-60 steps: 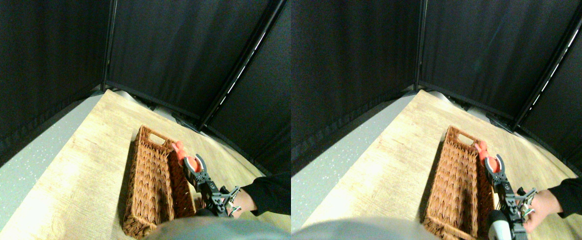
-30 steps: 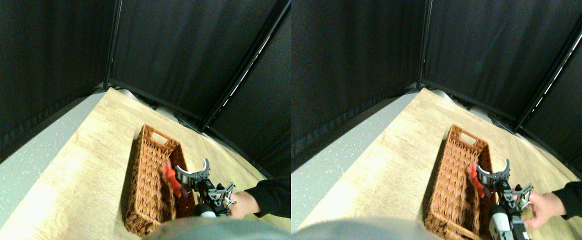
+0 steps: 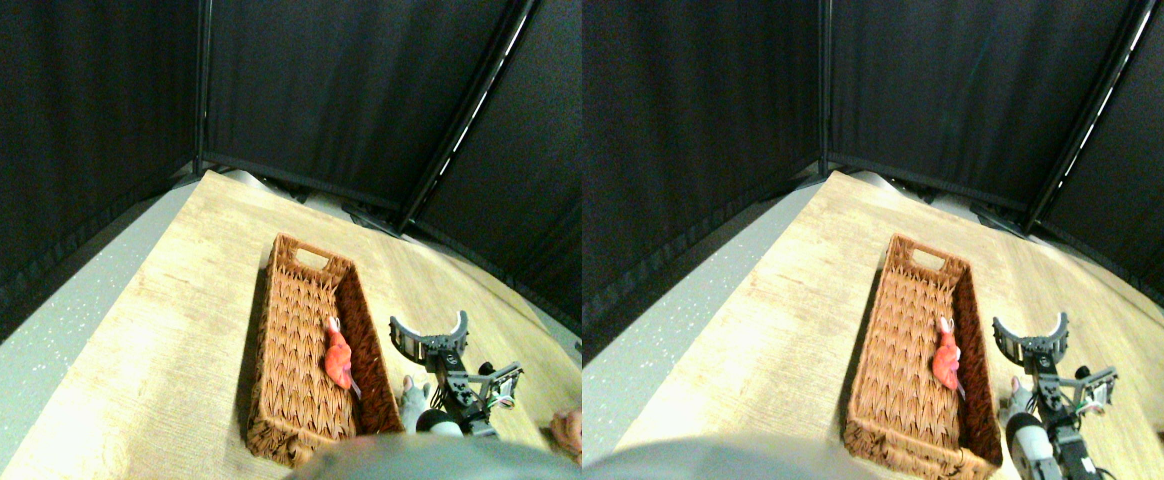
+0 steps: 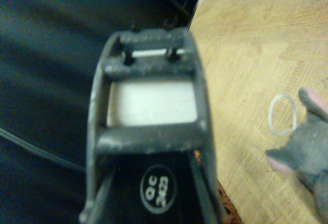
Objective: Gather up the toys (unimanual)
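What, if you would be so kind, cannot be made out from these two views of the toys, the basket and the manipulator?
- Grey toy: in the stereo pair view, mostly hidden behind the manipulator; in the wrist view, cut off by the picture edge.
- Red-pink toy: lies in the wicker basket; too small to tell which animal.
- Person's hand: cut off at the stereo half's edge.
- Wrist view: blurred; the jaw frame blocks the middle.
- Basket's near end: partly hidden by the blurred shape in the left stereo half.
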Motion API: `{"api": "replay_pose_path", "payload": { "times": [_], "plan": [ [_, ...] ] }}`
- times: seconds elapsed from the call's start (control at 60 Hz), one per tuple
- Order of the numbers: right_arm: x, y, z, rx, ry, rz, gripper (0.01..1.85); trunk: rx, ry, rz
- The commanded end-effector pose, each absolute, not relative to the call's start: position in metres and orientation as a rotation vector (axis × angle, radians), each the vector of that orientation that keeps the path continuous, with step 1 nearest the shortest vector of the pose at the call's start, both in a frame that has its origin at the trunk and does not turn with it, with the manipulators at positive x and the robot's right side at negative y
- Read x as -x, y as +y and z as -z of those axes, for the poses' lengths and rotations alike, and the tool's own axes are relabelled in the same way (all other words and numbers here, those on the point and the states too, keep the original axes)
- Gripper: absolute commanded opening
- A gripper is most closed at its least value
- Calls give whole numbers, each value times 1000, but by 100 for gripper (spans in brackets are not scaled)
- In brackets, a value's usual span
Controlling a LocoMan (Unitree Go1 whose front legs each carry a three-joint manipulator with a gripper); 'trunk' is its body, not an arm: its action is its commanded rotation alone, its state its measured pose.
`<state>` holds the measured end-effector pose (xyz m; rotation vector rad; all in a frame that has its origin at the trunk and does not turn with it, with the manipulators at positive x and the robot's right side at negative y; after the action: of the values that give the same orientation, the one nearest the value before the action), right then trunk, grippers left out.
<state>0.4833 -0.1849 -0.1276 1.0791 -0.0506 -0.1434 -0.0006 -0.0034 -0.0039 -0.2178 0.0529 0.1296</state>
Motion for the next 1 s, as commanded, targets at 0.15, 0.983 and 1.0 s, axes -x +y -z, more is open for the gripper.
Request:
{"api": "replay_pose_path", "payload": {
  "times": [0.15, 0.983, 1.0],
  "plan": [
    [-469, -225, 122, -1077, -154, 174, 81, 196, 68, -84],
    [-455, -223, 208, -1324, -117, 265, 84, 201, 87, -110],
    [-456, -223, 210, -1329, -122, 274, 85, 201, 88, -111]
  ]
}}
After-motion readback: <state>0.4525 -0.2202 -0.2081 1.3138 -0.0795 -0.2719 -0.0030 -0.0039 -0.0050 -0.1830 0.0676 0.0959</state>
